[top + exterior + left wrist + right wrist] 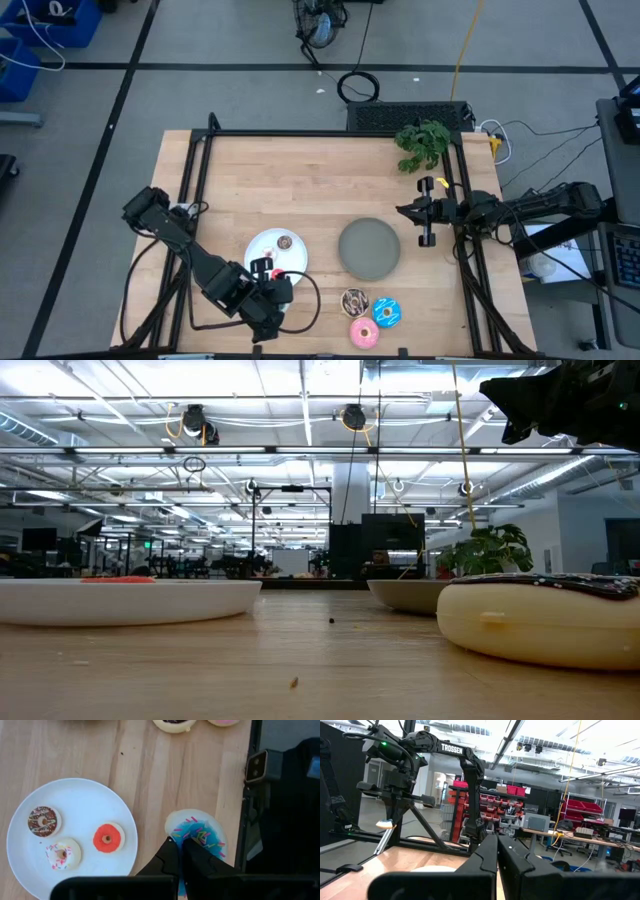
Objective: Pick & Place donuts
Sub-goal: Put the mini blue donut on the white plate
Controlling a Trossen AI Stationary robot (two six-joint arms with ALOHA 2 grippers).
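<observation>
In the left wrist view my left gripper point(180, 843) is shut on the small blue sprinkled donut point(199, 826), just off the white plate's point(20, 870) near rim. On that plate lie the small brown point(44, 821), white point(61, 855) and red point(108, 838) donuts. From above, the left gripper point(272, 292) hides the blue one. The three wide donuts, chocolate point(355, 300), blue point(387, 312) and pink point(364, 333), lie flat on the table near its near edge. My right gripper point(405, 212) hangs shut in the air right of the grey plate point(368, 248). My left gripper holds the small blue donut by the side of its ring point(189, 836) nearest the wrist, coming from above and pointing down. The fingertips point(172, 851) cover the place of contact, so the kind of hold is hidden. The donut sits flat, icing up, raised above the table.
A green leafy plant point(422, 143) stands at the table's far right corner. The black frame rail point(200, 190) runs along the left side and another point(470, 280) along the right. Bare wood lies across the far half of the table point(300, 170).
</observation>
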